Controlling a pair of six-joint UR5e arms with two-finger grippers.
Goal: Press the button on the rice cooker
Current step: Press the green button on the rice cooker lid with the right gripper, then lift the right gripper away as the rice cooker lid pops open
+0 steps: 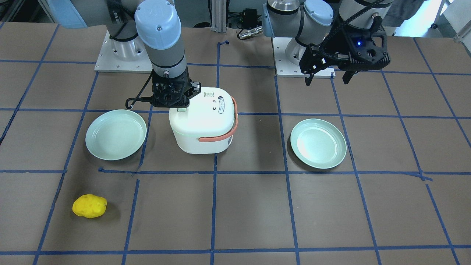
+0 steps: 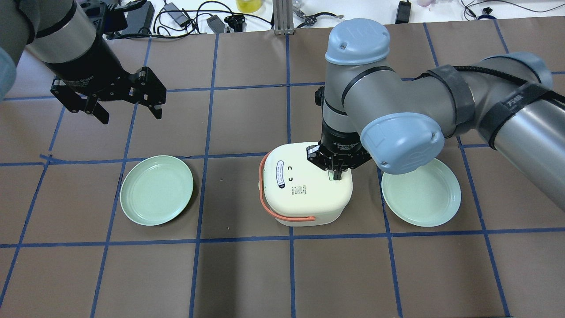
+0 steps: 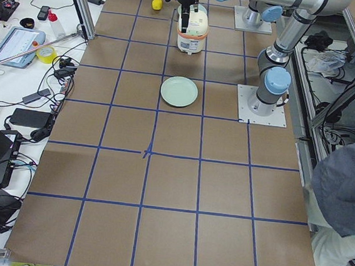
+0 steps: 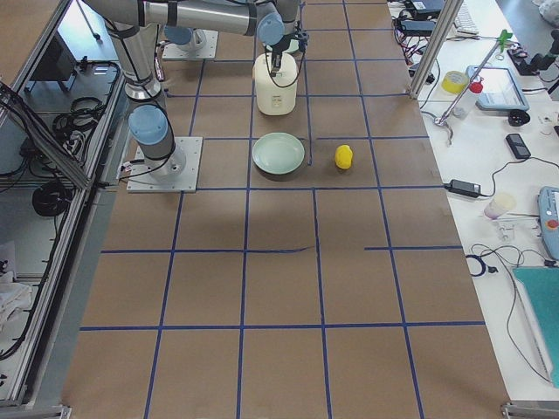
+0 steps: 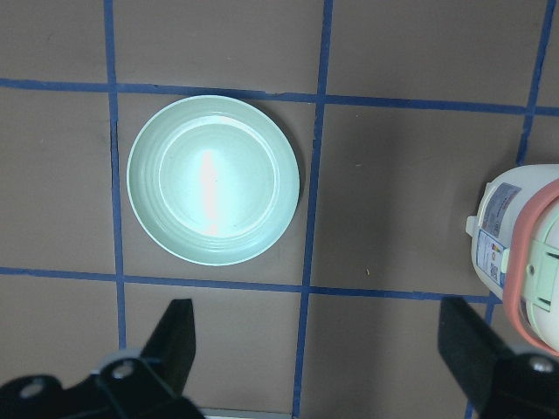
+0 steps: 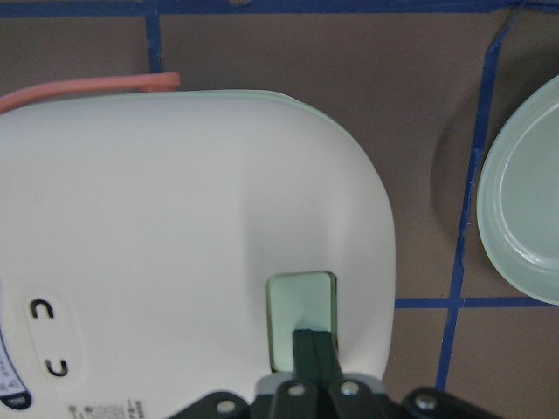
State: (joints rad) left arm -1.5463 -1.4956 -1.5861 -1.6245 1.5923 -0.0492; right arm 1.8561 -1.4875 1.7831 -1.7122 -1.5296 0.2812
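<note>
A white rice cooker (image 2: pixel 304 187) with a salmon handle stands at mid-table; it also shows in the front view (image 1: pixel 202 123). Its pale green button (image 6: pixel 300 310) sits in a recess on the lid. My right gripper (image 6: pixel 313 353) is shut, its fingertips together and down on the button; in the overhead view (image 2: pixel 335 174) it stands over the lid's right edge. My left gripper (image 2: pixel 128 112) is open and empty, held high over the table's left side, away from the cooker. In the left wrist view the cooker (image 5: pixel 524 253) is at the right edge.
Two pale green plates flank the cooker: one on the left (image 2: pixel 157 190), one on the right (image 2: pixel 421 193). A yellow lumpy object (image 1: pixel 89 206) lies near the operators' edge. Blue tape lines grid the brown table.
</note>
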